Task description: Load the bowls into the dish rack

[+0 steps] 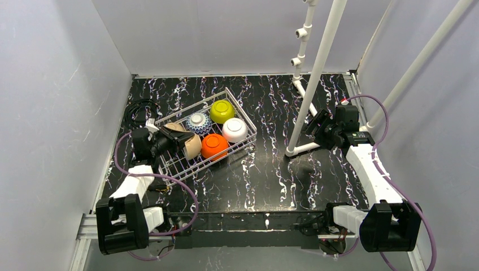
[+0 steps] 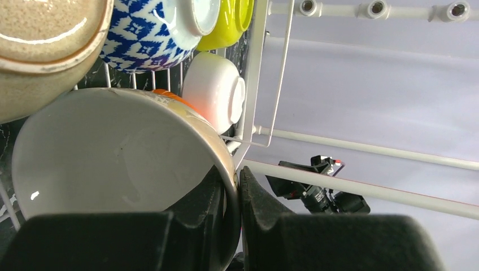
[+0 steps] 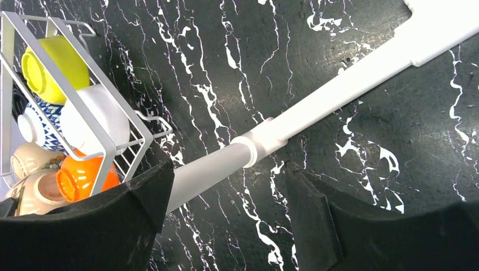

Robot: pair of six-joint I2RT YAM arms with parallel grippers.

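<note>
The left hand [image 2: 237, 183] is clamped on the rim of a tan round bowl with white inside [image 2: 113, 158], tilted at the near-left of the white wire dish rack [image 1: 182, 167]. A yellow-green bowl [image 1: 222, 111], a blue-white patterned bowl [image 1: 199, 122], a white bowl [image 1: 234, 130], an orange bowl [image 1: 214, 145] and another tan bowl [image 1: 176, 129] lie there too. The right hand [image 3: 229, 178], fingers apart, hovers over the black marbled surface [image 3: 367, 147], well right of the rack.

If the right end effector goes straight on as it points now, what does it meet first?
Most likely the white pipe on the table, crossing between the right end effector's open fingers; depth is unclear.
</note>
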